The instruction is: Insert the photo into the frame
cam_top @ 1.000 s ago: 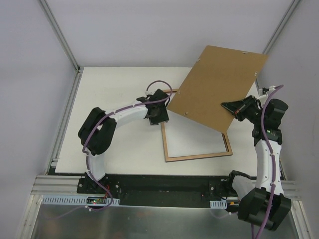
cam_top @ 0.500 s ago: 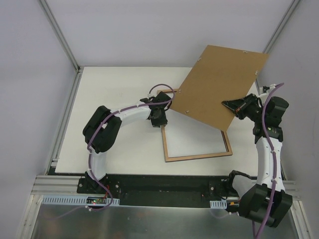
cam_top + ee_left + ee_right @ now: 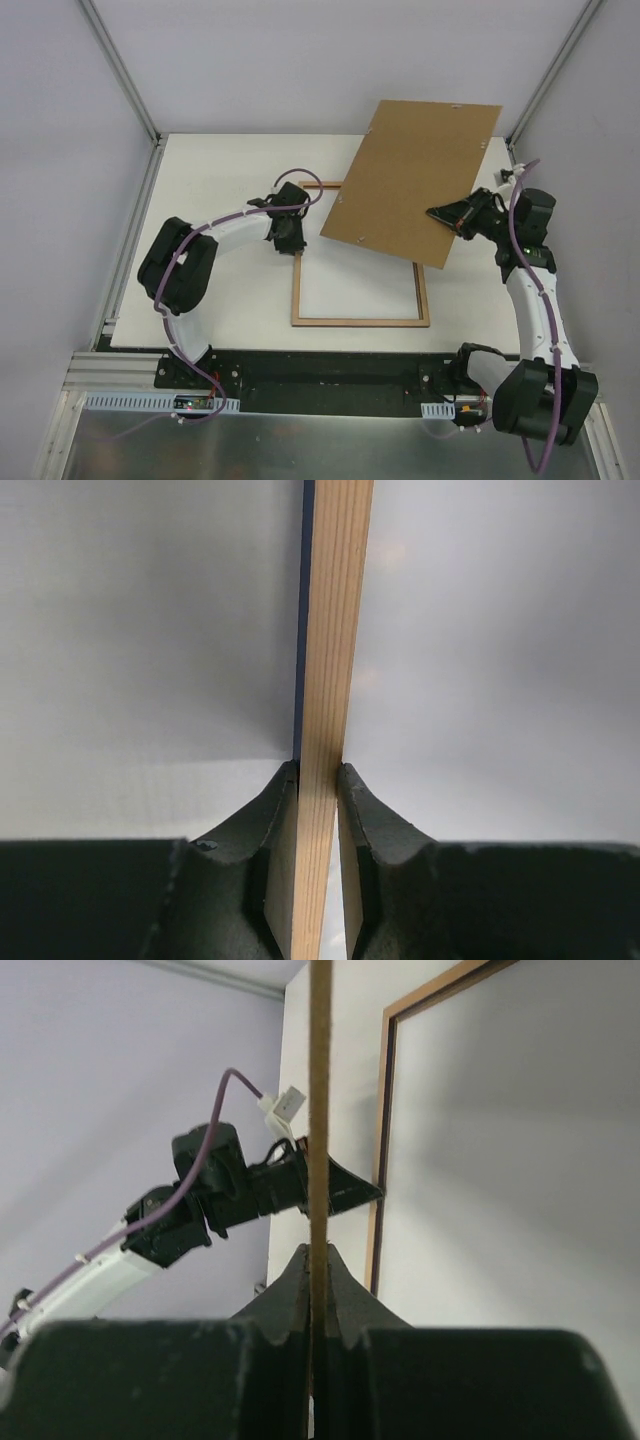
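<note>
tabletop (image 3: 220,170): one frame (image 3: 355,322), one board (image 3: 410,180)

Over frame (image 3: 355,322), backing board (image 3: 410,185) (tilted)

Top view: board (image 3: 415,180) covers frame's (image 3: 355,322) far right corner. Left wrist view: frame rail cut off at top and bottom edges. Right wrist view: board edge-on, faces unseen, cut off at top.
</note>
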Controlling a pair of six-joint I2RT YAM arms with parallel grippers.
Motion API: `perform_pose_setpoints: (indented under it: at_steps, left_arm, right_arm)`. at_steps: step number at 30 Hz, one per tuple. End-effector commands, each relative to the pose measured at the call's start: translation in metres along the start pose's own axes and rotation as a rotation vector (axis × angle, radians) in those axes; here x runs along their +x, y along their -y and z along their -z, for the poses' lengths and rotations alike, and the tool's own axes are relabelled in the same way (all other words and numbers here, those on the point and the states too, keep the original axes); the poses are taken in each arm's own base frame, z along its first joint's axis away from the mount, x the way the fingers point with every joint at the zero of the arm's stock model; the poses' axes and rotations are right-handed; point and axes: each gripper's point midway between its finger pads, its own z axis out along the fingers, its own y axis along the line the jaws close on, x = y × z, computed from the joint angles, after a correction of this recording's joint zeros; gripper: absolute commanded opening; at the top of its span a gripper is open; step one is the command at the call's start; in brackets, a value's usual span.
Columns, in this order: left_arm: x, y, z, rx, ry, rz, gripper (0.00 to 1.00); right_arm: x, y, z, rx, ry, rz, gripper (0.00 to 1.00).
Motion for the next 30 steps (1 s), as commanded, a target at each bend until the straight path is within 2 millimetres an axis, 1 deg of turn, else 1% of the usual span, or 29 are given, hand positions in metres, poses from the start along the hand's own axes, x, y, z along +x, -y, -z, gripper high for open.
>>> perform_pose_setpoints:
  at_steps: [1, 3, 6, 7, 8, 9, 12, 15, 16, 18, 20, 22, 26, 30]
  left_arm:
    - [0.026, -0.068, 0.007, -0.12, -0.112, -0.091, 0.08]
    - [0.024, -0.084, 0.01, -0.153, -0.124, -0.099, 0.07]
    - [0.019, -0.1, 0.013, -0.193, -0.128, -0.132, 0.06]
    - [0.017, -0.104, 0.015, -0.204, -0.126, -0.142, 0.05]
    - [0.017, -0.107, 0.015, -0.212, -0.127, -0.15, 0.05]
    - [0.016, -0.108, 0.016, -0.205, -0.132, -0.158, 0.04]
    - [0.017, -0.11, 0.013, -0.195, -0.149, -0.188, 0.02]
    - [0.014, -0.107, 0.012, -0.185, -0.16, -0.189, 0.02]
    - [0.014, -0.106, 0.013, -0.185, -0.163, -0.185, 0.05]
    - [0.015, -0.103, 0.013, -0.171, -0.166, -0.172, 0.12]
    - [0.015, -0.102, 0.014, -0.169, -0.164, -0.152, 0.15]
    - [0.017, -0.102, 0.012, -0.172, -0.169, -0.137, 0.16]
    - [0.018, -0.098, 0.013, -0.157, -0.173, -0.112, 0.18]
    - [0.012, -0.09, 0.02, -0.125, -0.149, -0.096, 0.2]
  right_arm:
    - [0.021, -0.022, -0.013, -0.113, -0.077, 0.175, 0.0]
    - [0.033, -0.018, -0.018, -0.123, -0.111, 0.172, 0.0]
    - [0.054, -0.016, -0.025, -0.148, -0.17, 0.182, 0.0]
    - [0.062, -0.014, -0.027, -0.151, -0.193, 0.181, 0.0]
    - [0.066, -0.009, -0.027, -0.145, -0.196, 0.178, 0.0]
    - [0.079, -0.01, -0.029, -0.157, -0.227, 0.189, 0.0]
    - [0.108, 0.0, -0.035, -0.16, -0.298, 0.204, 0.0]
    - [0.124, 0.014, -0.042, -0.142, -0.336, 0.196, 0.0]
    - [0.128, 0.019, -0.044, -0.137, -0.347, 0.191, 0.0]
    - [0.135, 0.025, -0.048, -0.14, -0.371, 0.181, 0.0]
    - [0.137, 0.027, -0.052, -0.146, -0.379, 0.177, 0.0]
    - [0.138, 0.033, -0.055, -0.133, -0.387, 0.169, 0.0]
    - [0.138, 0.035, -0.061, -0.132, -0.388, 0.157, 0.0]
    - [0.137, 0.036, -0.068, -0.127, -0.391, 0.151, 0.01]
